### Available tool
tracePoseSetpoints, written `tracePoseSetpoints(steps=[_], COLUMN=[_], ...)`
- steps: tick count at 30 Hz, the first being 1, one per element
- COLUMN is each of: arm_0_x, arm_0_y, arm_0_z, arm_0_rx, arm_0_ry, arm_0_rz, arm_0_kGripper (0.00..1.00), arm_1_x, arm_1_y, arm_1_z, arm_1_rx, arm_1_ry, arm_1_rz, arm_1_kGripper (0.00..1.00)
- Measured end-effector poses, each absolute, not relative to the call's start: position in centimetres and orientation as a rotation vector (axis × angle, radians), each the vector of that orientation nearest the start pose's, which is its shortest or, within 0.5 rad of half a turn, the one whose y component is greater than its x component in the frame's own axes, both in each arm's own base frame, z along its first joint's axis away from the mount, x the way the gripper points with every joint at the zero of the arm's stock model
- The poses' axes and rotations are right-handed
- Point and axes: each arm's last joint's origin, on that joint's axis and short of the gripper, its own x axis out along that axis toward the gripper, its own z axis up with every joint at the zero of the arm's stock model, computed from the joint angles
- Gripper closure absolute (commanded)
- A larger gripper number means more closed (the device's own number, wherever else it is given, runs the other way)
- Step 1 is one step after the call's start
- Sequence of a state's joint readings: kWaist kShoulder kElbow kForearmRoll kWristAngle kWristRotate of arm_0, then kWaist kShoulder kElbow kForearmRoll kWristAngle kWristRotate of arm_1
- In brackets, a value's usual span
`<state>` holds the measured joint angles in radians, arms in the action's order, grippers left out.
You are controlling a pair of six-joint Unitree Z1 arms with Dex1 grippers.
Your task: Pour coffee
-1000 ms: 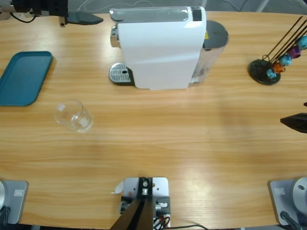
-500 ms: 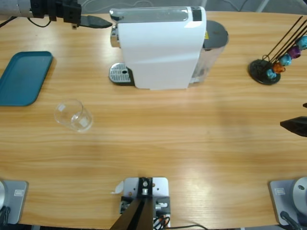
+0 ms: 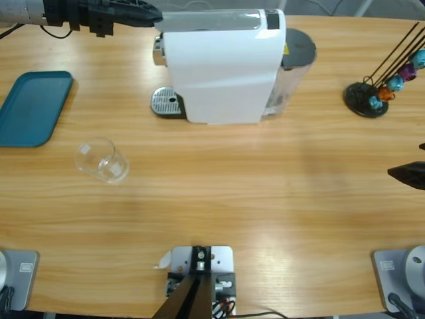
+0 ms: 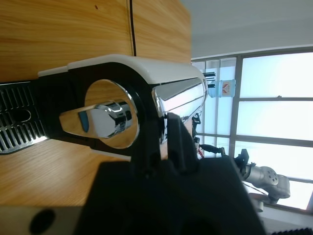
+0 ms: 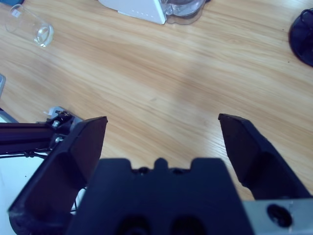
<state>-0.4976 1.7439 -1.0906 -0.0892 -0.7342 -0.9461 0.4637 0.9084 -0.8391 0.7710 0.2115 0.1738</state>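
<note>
Black left gripper [image 3: 149,13], seemingly closed, is touching our white coffee machine [image 3: 222,66]; right gripper [image 5: 164,129] is gaping.

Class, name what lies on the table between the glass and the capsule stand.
In the high view, the white coffee machine lies between the glass and the capsule stand.

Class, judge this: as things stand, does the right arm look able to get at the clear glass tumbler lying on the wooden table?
Probably yes: bare table lies between the open right gripper and the clear glass tumbler, though the tumbler is far off.
</note>
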Motion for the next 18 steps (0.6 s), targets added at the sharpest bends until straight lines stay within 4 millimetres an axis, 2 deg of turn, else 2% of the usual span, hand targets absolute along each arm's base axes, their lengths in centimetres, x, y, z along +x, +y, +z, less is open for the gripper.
tracePoseSetpoints(steps=[8, 10, 12, 13, 14, 15, 16, 18], arm_0_x=[30.1, 30.4, 30.3, 30.2, 30.1, 30.0, 29.8, 29.3], arm_0_y=[-20.1, -20.4, -21.2, -21.6, -21.8, -21.9, -22.0, -22.5], arm_0_z=[30.9, 32.3, 35.0, 36.2, 37.2, 38.2, 38.9, 39.6], arm_0_rx=[-0.85, -0.846, -0.835, -0.83, -0.827, -0.824, -0.82, -0.8], arm_0_ry=[1.097, 1.058, 0.994, 0.972, 0.948, 0.924, 0.909, 0.888], arm_0_rz=[-0.854, -0.884, -0.952, -0.98, -1.002, -1.021, -1.037, -1.069], arm_0_kGripper=[1.0, 1.0, 1.0, 0.878, 0.368, 0.099, 0.017, 0.001], arm_1_x=[7.1, 7.1, 7.1, 7.1, 7.1, 7.1, 7.2, 7.2], arm_1_y=[4.7, 4.7, 4.7, 4.7, 4.7, 4.8, 4.8, 4.8], arm_1_z=[33.3, 33.3, 33.3, 33.3, 33.3, 33.3, 33.3, 33.3], arm_1_rx=[0.05, 0.05, 0.049, 0.049, 0.049, 0.048, 0.048, 0.048], arm_1_ry=[0.901, 0.901, 0.901, 0.901, 0.901, 0.902, 0.902, 0.904], arm_1_rz=[0.558, 0.558, 0.559, 0.559, 0.56, 0.56, 0.56, 0.561], arm_1_kGripper=[0.009, 0.009, 0.001, 0.0, 0.0, 0.001, 0.015, 0.004])
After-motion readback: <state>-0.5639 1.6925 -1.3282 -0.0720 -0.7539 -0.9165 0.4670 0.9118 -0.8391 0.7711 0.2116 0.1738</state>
